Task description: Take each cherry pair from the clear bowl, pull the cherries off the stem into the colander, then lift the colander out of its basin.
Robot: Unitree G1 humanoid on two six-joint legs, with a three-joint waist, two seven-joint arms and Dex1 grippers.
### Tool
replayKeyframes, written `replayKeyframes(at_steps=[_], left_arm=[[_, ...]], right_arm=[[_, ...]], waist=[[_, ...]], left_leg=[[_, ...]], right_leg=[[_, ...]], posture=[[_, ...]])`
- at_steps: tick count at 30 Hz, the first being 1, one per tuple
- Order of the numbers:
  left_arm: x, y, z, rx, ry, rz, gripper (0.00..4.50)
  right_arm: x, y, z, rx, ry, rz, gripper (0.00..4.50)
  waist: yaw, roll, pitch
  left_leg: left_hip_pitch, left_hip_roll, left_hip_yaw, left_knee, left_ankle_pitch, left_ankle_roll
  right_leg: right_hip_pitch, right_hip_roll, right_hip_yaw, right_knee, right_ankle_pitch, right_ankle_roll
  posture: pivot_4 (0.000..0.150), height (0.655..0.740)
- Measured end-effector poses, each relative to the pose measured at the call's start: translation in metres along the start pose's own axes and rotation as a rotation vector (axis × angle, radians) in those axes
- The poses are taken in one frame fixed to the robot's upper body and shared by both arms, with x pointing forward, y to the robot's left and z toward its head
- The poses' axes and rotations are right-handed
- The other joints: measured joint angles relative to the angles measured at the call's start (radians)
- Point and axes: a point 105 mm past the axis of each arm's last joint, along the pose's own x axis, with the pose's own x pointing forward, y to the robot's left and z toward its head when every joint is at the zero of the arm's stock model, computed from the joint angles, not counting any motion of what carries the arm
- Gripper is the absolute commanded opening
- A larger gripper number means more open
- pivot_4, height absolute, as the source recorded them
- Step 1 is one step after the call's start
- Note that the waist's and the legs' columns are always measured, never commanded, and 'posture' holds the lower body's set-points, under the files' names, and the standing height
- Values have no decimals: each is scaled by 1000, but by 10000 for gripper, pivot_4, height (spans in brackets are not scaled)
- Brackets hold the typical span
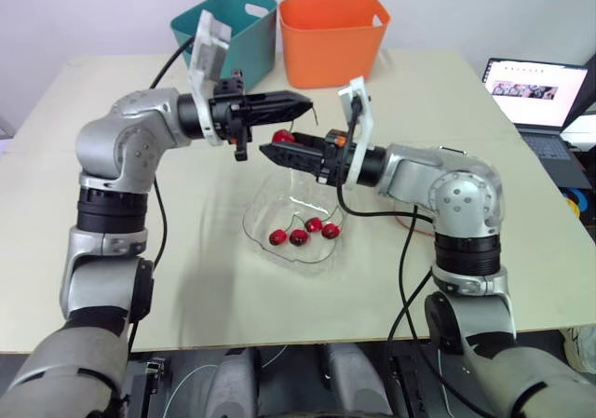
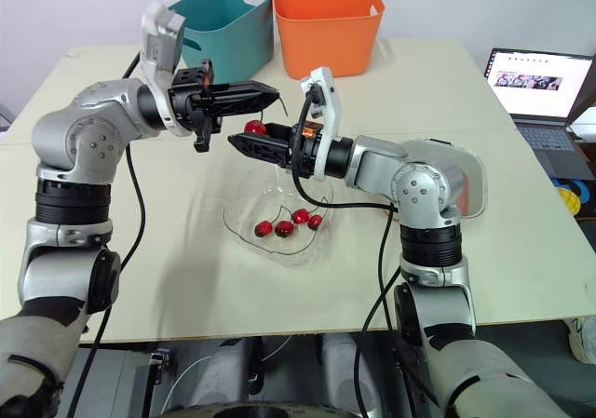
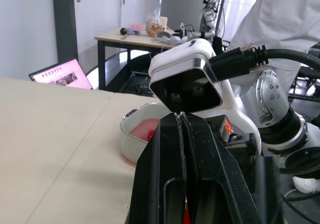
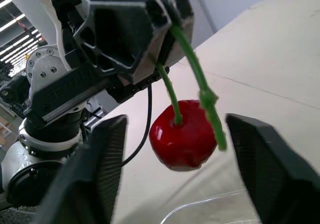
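Observation:
My left gripper [image 1: 300, 106] is shut on the green stem of a cherry pair above the clear bowl [image 1: 256, 211]. One red cherry [image 4: 182, 140] hangs from that stem; the stem's other branch is bare. My right gripper [image 1: 272, 149] is open, its two fingers [image 4: 102, 164] on either side of the hanging cherry without closing on it. In the left wrist view my left gripper [image 3: 180, 120] points at the right arm's wrist camera. Several cherries [image 1: 298, 236] lie in the bowl. The pink colander [image 3: 147, 129] sits in its white basin [image 2: 472, 190] behind my right arm.
A teal bin [image 1: 228, 27] and an orange bin [image 1: 331, 36] stand at the table's far edge. An open laptop [image 1: 535, 92] is off to the right. A person [image 3: 280, 14] stands beyond the table in the left wrist view.

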Motion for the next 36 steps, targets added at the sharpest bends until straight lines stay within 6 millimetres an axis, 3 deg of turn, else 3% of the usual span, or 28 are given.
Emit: replayKeyframes(at_steps=[3,5,12,19,27,31,36], left_arm=[[0,0,0,0,0,0,0],[0,0,0,0,0,0,0],[-2,3,-3,-15,1,8,0],[0,4,4,10,-9,1,0],[0,4,5,21,-8,-3,0],[-7,7,0,35,12,27,0],[-16,12,-12,17,32,64,0]], right_arm=[[0,0,0,-1,-3,-4,14045],[1,0,0,2,-5,-2,11116],[2,5,-6,-12,17,6,11024],[-3,2,-43,45,129,-10,11024],[-9,9,-41,-15,147,-25,11024],[-50,-5,-11,-171,127,-187,11024],[-153,-54,24,-308,127,-618,11024]], waist=[[0,0,0],[0,0,0],[0,0,0],[0,0,0],[0,0,0],[8,0,0],[25,0,0]], left_leg=[[0,0,0,0,0,0],[0,0,0,0,0,0],[0,0,0,0,0,0],[0,0,0,0,0,0],[0,0,0,0,0,0],[-1,-1,0,0,0,0],[0,-1,1,0,0,0]], right_leg=[[0,0,0,0,0,0],[0,0,0,0,0,0],[0,0,0,0,0,0],[0,0,0,0,0,0],[0,0,0,0,0,0],[1,-1,0,-3,0,0],[2,-1,0,-5,0,-1]], posture=[[1500,7400],[1500,7400],[1500,7400],[1500,7400],[1500,7400],[1500,7400],[1500,7400]])
